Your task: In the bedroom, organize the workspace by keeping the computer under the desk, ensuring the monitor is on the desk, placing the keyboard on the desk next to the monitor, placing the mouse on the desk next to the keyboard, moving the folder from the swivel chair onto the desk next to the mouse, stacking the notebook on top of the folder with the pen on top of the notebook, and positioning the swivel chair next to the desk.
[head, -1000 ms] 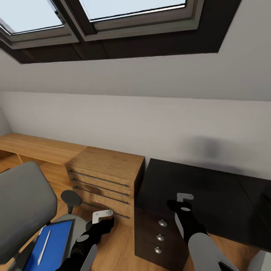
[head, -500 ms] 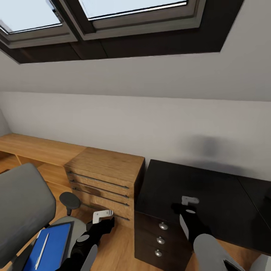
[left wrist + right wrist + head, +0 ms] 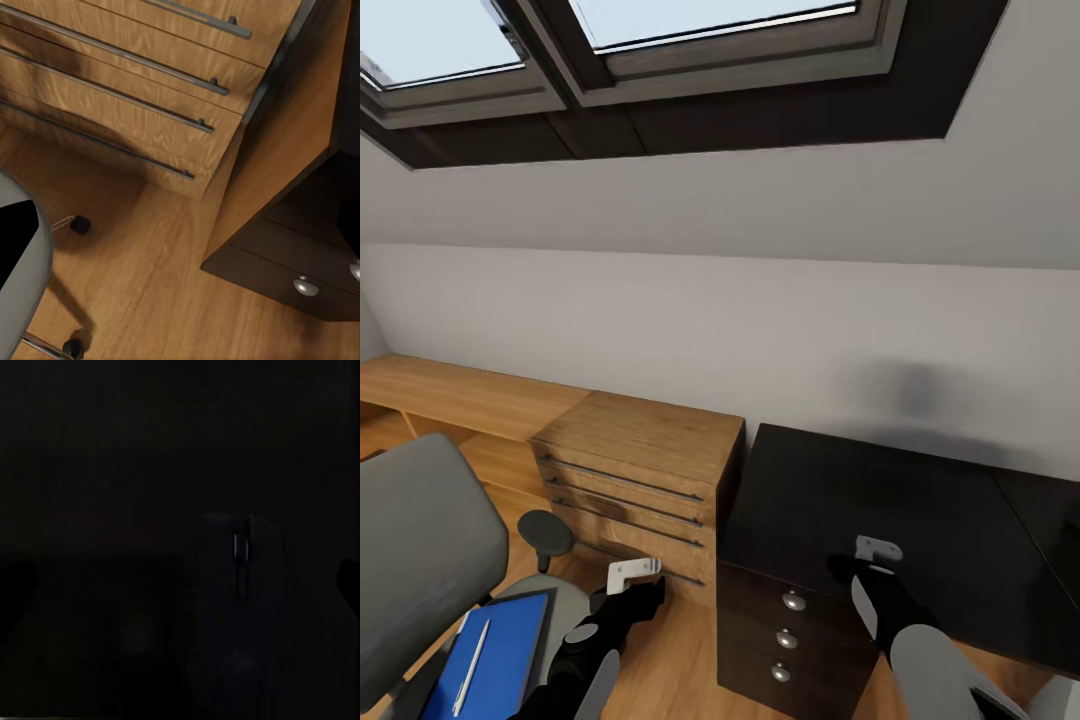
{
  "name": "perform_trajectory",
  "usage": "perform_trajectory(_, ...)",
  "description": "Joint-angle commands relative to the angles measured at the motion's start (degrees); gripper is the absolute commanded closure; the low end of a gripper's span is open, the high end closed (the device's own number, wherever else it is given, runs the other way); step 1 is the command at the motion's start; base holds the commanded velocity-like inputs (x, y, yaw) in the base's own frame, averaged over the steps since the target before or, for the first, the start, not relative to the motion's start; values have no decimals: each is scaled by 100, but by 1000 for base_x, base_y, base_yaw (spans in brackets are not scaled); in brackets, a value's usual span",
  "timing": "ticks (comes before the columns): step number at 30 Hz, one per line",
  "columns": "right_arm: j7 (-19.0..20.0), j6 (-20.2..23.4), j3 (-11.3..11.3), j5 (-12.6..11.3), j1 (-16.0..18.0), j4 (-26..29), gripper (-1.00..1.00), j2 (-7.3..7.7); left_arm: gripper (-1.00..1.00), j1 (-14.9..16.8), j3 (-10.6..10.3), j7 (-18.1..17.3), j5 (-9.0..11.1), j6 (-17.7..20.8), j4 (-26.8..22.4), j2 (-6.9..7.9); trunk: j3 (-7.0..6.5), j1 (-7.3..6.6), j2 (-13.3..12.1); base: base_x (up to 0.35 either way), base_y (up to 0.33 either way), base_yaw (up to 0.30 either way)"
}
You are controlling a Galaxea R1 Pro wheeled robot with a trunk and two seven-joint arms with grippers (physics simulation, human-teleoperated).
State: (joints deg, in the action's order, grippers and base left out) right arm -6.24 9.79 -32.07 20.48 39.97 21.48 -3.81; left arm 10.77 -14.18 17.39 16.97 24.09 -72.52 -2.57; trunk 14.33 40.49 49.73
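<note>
Mouse (image 3: 241, 607) is seen in the right wrist view, lying on the black bench top between 2 dark finger tips that stand wide apart at the frame's sides; the right end effector (image 3: 872, 560) is thus spread and clamps nothing. In the head view it hangs over the bench (image 3: 920, 500) near the front edge, above the drawer unit (image 3: 785, 630) with 3 round silver knobs; the mouse itself cannot be made out there against the black surface.

Left end effector (image 3: 635, 580) is held over open wood floor (image 3: 165, 285) between the swivel chair (image 3: 420, 540) and the light-wood chest (image 3: 640, 470); whether its fingers are apart or together cannot be told. The chest stands just beside the bench's left end, with a narrow gap in the head view.

Folder (image 3: 500, 650) lies on the chair seat, with the pen (image 3: 472, 652) resting on top of it. A thin dark edge shows along the folder's right side; what it belongs to cannot be told.

Left wrist view adds what the head view hides: 2 castors (image 3: 79, 223) on the floor, the seat edge, the chest's bar handles and the bench unit's lower corner with 2 knobs (image 3: 306, 285), with free floor between chair and bench unit.
</note>
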Motion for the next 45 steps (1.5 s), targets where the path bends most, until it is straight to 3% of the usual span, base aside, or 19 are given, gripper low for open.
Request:
perform_trajectory(1, -2, 45, -22, 16, 5, 11, -100, 4, -100, 5, -12, 52, 60, 17, -8, 2, 8, 1, 6, 0, 0, 0)
perform_trajectory(8, -8, 103, -19, -98, 11, 1, -100, 45, -100, 5, -14, 49, 60, 17, -8, 2, 8, 1, 6, 0, 0, 0)
perform_trajectory(11, -6, 358, -25, -113, 11, -3, -100, 94, -100, 5, -14, 46, 60, 17, -8, 2, 8, 1, 6, 0, 0, 0)
perform_trajectory(22, -3, 427, -20, -297, 19, -9, -100, 165, -100, 5, -8, 38, 70, 17, -41, 6, 8, 1, 6, 0, 0, 0)
perform_trajectory(29, 0, 501, -18, -382, 20, -12, -100, 198, -100, -40, -6, 28, 100, 39, -655, 17, 8, 1, 6, 0, 0, 0)
perform_trajectory(33, 1, 505, -19, -386, 20, -12, -100, 200, -100, -72, -6, 28, 250, 49, -879, 16, 8, 1, 6, 0, 0, 0)
perform_trajectory(37, 1, 506, -19, -387, 20, -12, -100, 204, -100, -80, -6, 28, 437, 51, -949, 19, 80, 89, 167, 0, 0, 0)
perform_trajectory(45, 3, 507, -18, -387, 20, -12, -100, 204, -100, -83, -6, 28, 535, 58, -981, 20, 224, 265, 488, 0, 0, 0)
